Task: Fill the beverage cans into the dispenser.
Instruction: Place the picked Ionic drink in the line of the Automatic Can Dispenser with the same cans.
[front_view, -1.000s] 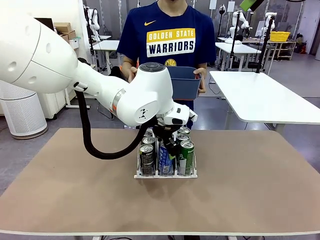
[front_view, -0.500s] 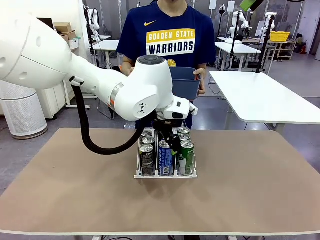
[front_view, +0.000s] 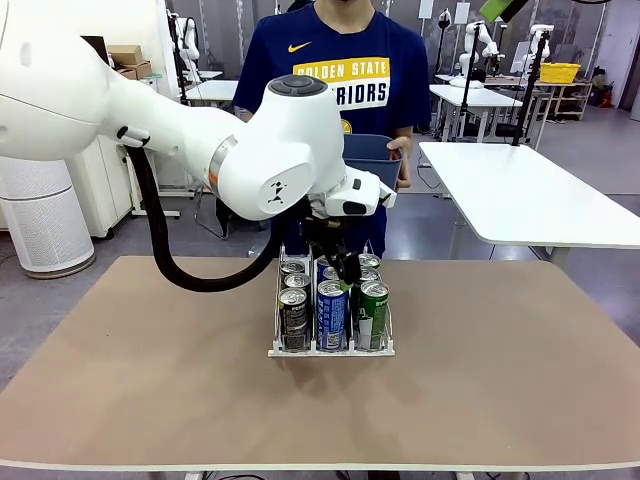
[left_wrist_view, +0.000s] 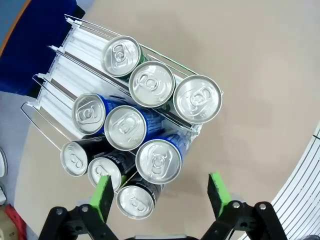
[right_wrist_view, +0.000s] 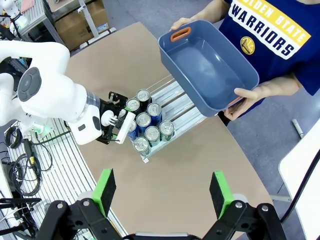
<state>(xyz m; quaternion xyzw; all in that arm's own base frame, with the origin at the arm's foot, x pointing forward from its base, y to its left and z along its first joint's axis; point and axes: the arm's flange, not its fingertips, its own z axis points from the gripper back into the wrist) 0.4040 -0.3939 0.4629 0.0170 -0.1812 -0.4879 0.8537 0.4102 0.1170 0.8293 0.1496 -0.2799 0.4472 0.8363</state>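
On the brown desk (front_view: 520, 360), in a workshop of white tables, stands the dispenser (front_view: 331, 346), holding nine cans (left_wrist_view: 158, 161): black, blue and green lanes. Above it hangs the left tool (left_wrist_view: 161, 192), fingers spread and empty. Across the desk a person holds an empty blue tub (right_wrist_view: 207, 70). High overhead, the right tool (right_wrist_view: 162, 192) is spread open too.
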